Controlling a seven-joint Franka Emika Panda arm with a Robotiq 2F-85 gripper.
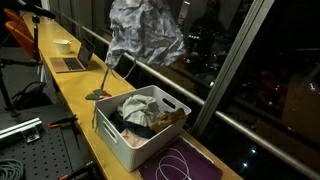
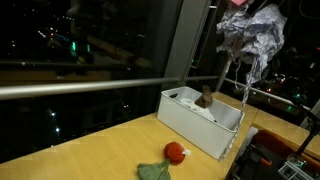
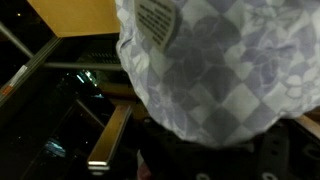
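The cloth (image 1: 146, 32), a crumpled grey and white piece with a checked and flowered print, hangs bunched in mid-air high above the counter (image 1: 70, 88), clear of everything under it. In an exterior view (image 2: 252, 32) it sits at the upper edge of the frame, with thin strips trailing down towards the bin (image 2: 200, 122); whether they touch the bin cannot be told. In the wrist view the cloth (image 3: 215, 75) fills most of the frame, and a small sewn label (image 3: 158, 20) shows near the top. Dark parts of the claw show along the lower edge of the wrist view, below the cloth; since the cloth hangs gathered from it with nothing else bearing it, the claw is gripping the cloth. Almost directly below stands the white bin (image 1: 128, 140) on the counter, with dark and tan clothes (image 1: 150, 118) piled inside. Just beside the bin lies a purple mat (image 1: 200, 168) with a white cord looped on it. On the bin's other side a small red ball (image 2: 175, 151) lies against a green scrap (image 2: 153, 171). Farther along the counter are a laptop (image 1: 75, 62) and a white bowl (image 1: 63, 44). Dark window glass (image 2: 90, 40) runs behind the counter.
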